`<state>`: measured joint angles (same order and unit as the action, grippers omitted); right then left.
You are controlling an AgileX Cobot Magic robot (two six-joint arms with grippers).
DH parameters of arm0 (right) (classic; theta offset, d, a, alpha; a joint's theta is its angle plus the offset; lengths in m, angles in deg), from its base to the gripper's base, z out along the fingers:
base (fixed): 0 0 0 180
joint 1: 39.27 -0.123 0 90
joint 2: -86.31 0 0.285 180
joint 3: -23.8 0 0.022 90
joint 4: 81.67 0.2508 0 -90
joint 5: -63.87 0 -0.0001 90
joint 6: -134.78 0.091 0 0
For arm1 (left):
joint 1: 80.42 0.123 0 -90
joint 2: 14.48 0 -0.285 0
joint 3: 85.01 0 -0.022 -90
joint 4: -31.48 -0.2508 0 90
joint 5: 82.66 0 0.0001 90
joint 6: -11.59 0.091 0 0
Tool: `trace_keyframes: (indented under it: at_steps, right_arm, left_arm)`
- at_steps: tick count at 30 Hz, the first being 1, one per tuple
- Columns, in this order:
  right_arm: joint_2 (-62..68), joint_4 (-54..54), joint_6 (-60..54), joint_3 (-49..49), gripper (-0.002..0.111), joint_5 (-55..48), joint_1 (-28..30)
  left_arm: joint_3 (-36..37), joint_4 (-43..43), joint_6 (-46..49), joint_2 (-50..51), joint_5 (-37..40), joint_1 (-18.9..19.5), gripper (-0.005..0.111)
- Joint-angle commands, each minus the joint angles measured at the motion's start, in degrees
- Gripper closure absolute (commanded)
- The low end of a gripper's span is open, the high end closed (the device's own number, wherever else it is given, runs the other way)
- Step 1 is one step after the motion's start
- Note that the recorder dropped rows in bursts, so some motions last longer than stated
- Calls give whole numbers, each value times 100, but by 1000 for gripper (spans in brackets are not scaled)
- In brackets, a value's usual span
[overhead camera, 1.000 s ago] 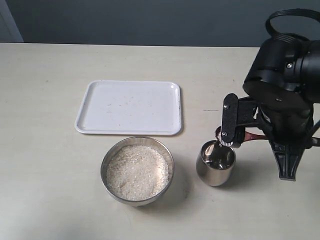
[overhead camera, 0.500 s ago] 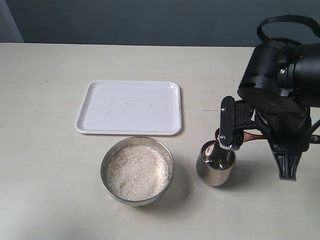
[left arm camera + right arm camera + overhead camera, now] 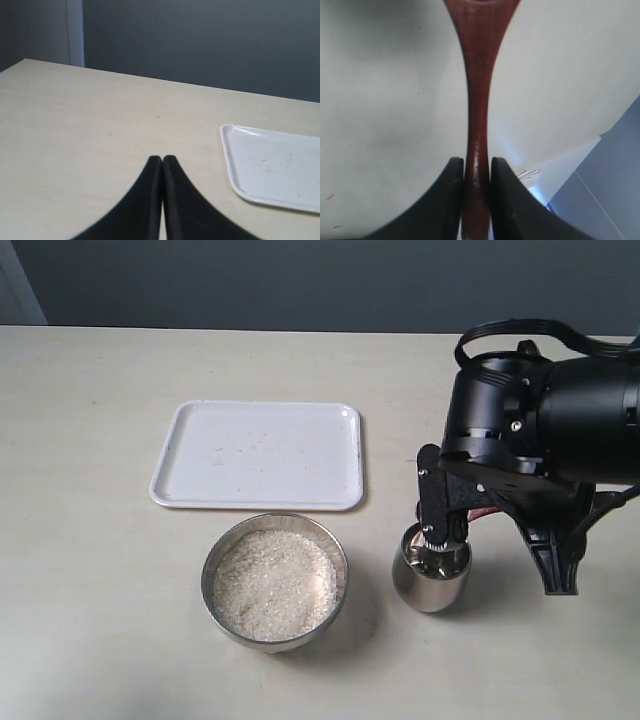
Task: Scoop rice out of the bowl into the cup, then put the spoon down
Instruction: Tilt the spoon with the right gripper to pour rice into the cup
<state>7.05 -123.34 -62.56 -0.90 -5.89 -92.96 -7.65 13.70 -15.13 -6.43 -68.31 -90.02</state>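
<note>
The steel bowl (image 3: 275,581) holds white rice (image 3: 274,583) at the front of the table. The steel cup (image 3: 430,570) stands to its right. My right gripper (image 3: 497,508) hangs just above the cup's rim, shut on the reddish-brown spoon (image 3: 484,511), of which only a sliver of handle shows here. In the right wrist view the spoon handle (image 3: 477,100) runs out from between the shut fingers of the gripper (image 3: 477,162); the head is cut off at the frame edge. My left gripper (image 3: 162,159) is shut on nothing, over bare table, and is out of the exterior view.
A white tray (image 3: 258,454) lies behind the bowl, and its corner (image 3: 280,170) shows in the left wrist view. The right arm's black body overhangs the table right of the cup.
The right arm has swung left and turned, so its body now covers more of the spoon and hangs closer over the cup. Bowl, cup and tray have not moved.
</note>
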Motion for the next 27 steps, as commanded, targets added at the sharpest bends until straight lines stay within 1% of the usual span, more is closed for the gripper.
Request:
trace_keyframes:
  at_steps: [1,4,27]
  right_arm:
    - [3,-106,52,-33,109,-21,-127]
    - [7,-134,111,-33,109,-21,-236]
    - [57,-149,501,-33,109,-21,-231]
  left_arm:
    - [-14,14,-15,-26,-63,-21,106]
    - [-14,14,-15,-26,-63,-21,106]
    - [-14,14,-15,-26,-63,-21,106]
